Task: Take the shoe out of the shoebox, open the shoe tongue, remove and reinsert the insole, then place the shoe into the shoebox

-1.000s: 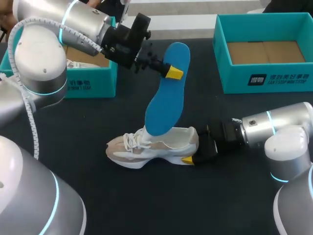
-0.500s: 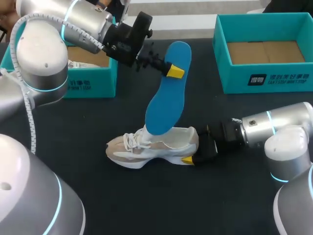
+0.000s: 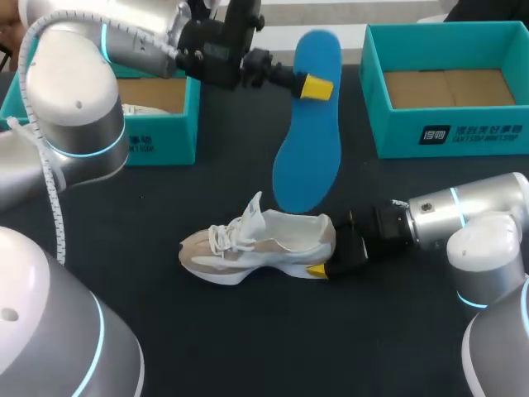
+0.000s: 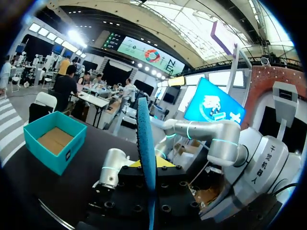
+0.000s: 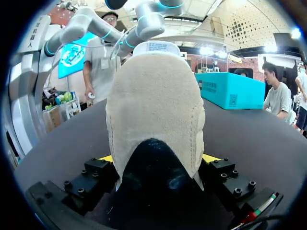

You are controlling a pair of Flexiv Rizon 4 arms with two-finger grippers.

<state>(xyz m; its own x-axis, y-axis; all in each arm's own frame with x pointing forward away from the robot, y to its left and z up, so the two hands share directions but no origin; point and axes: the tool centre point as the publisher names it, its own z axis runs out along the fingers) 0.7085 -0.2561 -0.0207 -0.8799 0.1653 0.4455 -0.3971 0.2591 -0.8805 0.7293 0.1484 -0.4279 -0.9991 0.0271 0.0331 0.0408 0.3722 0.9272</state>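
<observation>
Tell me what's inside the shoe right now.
Nothing shows inside the shoe. The blue insole hangs from the left gripper, its lower end just above the opening. The interior is partly in view: the head view shows its pale lining, the right wrist view only the heel.

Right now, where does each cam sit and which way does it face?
Head: above and behind, looking down on the table; both arms, left hand and right hand show.
Left wrist: on left arm, facing along its hand at the insole, edge-on.
Right wrist: on right arm, facing along its hand at the shoe heel.
Shared: head and left wrist, insole; head and right wrist, shoe.
</observation>
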